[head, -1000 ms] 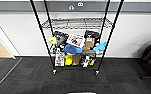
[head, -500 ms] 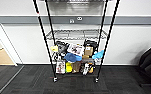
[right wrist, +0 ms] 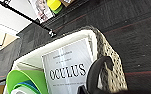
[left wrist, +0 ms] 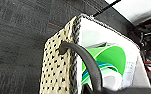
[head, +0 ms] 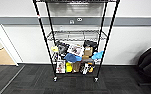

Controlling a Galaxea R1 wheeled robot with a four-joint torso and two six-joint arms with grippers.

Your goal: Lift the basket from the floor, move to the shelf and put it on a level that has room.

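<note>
Two wrist views put small cream woven basket with speckled sides aloft over dark grey carpet — finger state impossible to tell. Facing tall black wire rack; keep level, aim for bare tier.

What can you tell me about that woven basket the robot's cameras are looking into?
The basket is cream and woven, with dark speckles on its sides, a braided darker rim and a pale lining. A dark looped handle arches up at the near end in each wrist view. It appears raised above the dark carpet, open side up. Inside are a white card printed "OCULUS" and a green curved item with blue bands. The black wire rack stands just ahead.
</note>
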